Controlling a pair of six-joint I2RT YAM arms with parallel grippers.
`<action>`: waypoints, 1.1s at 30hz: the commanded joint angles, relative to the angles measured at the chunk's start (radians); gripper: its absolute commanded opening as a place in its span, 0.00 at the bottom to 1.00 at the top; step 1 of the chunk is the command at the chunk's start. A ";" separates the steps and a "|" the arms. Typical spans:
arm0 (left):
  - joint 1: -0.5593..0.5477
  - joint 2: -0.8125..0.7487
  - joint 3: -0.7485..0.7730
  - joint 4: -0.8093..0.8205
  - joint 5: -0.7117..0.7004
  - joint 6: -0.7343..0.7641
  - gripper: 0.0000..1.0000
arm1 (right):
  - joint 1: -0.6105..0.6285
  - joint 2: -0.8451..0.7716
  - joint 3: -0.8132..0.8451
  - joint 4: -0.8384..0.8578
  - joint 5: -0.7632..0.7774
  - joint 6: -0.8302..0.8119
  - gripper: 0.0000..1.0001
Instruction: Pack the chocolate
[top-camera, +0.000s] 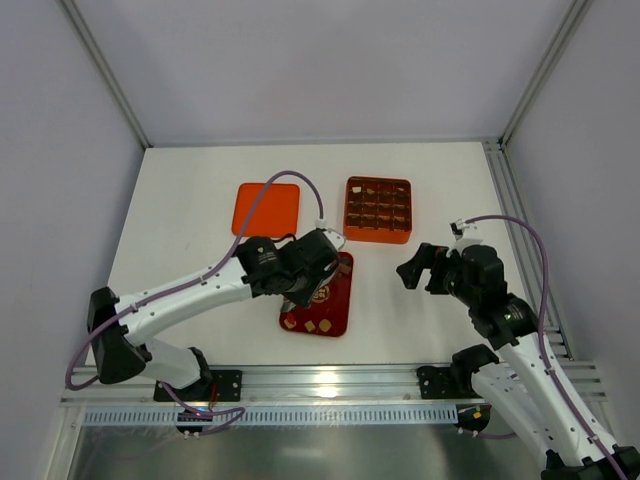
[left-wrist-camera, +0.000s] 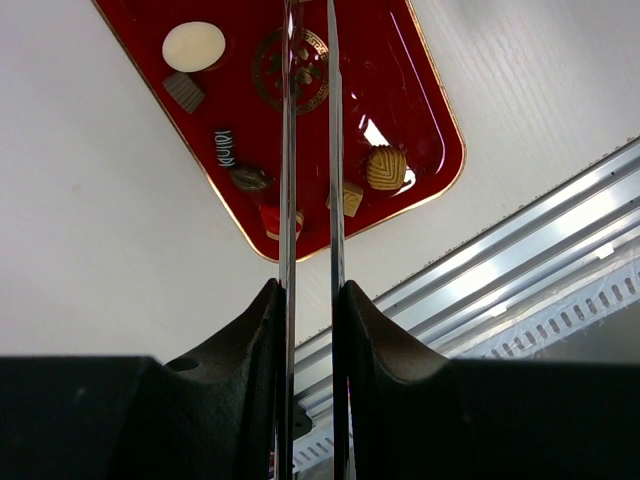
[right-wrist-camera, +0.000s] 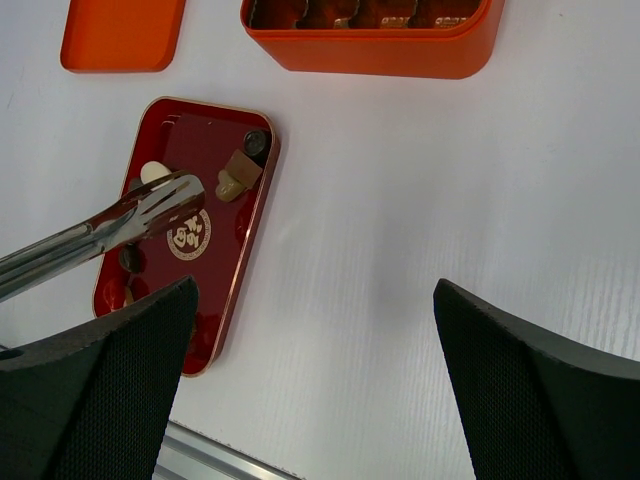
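The chocolate lies as loose pieces on a dark red tray (top-camera: 334, 303): in the left wrist view a cream oval (left-wrist-camera: 193, 46), a ridged brown square (left-wrist-camera: 184, 91), a dark piece (left-wrist-camera: 249, 178) and a tan ridged round (left-wrist-camera: 385, 167). My left gripper (top-camera: 313, 266) is shut on metal tongs (left-wrist-camera: 288, 150), whose blades reach over the tray (left-wrist-camera: 400, 80). The right wrist view shows the tong tips (right-wrist-camera: 175, 195) above the tray's logo, with nothing visibly between them. My right gripper (top-camera: 420, 268) is open and empty over bare table right of the tray (right-wrist-camera: 180, 130).
An orange box (top-camera: 378, 238) with a grid of cells, some holding chocolates, stands behind the tray. Its orange lid (top-camera: 267, 208) lies flat to the left. An aluminium rail (top-camera: 330, 380) runs along the near table edge.
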 joint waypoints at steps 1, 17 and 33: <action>-0.002 -0.034 0.044 0.002 -0.021 -0.005 0.17 | -0.002 0.012 0.029 0.035 -0.001 -0.009 1.00; 0.074 0.052 0.194 0.012 -0.046 -0.008 0.17 | -0.002 0.069 0.143 -0.094 0.013 -0.015 1.00; 0.285 0.443 0.593 0.083 0.011 0.122 0.13 | -0.002 0.230 0.143 -0.030 -0.030 0.031 1.00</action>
